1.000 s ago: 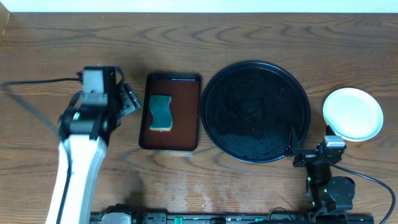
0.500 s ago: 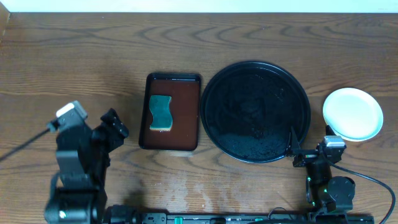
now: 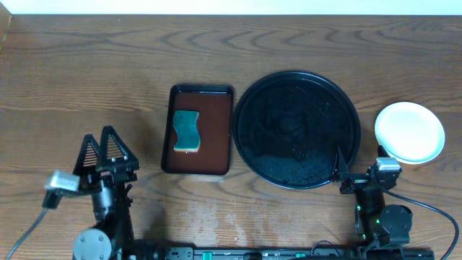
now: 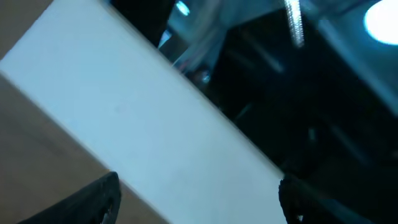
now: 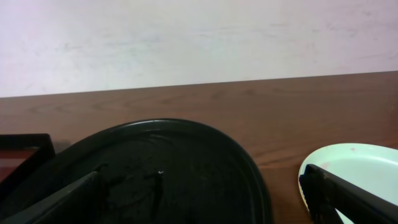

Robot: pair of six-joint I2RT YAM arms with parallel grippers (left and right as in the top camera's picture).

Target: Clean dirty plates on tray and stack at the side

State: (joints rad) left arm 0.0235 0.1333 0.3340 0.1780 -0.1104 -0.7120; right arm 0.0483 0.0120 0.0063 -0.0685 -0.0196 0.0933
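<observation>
Left tool, jaws spread and empty, has withdrawn to lower left; right tool unchanged, likewise spread, empty.

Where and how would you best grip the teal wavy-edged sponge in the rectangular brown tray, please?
Probably from straight above, closing across its narrow waist: the teal sponge lies flat in the rectangular brown tray, whose raised rim hampers any sideways approach.

Left gripper — black, triangular, latticed; right arm black, green-lit, cabled.
</observation>
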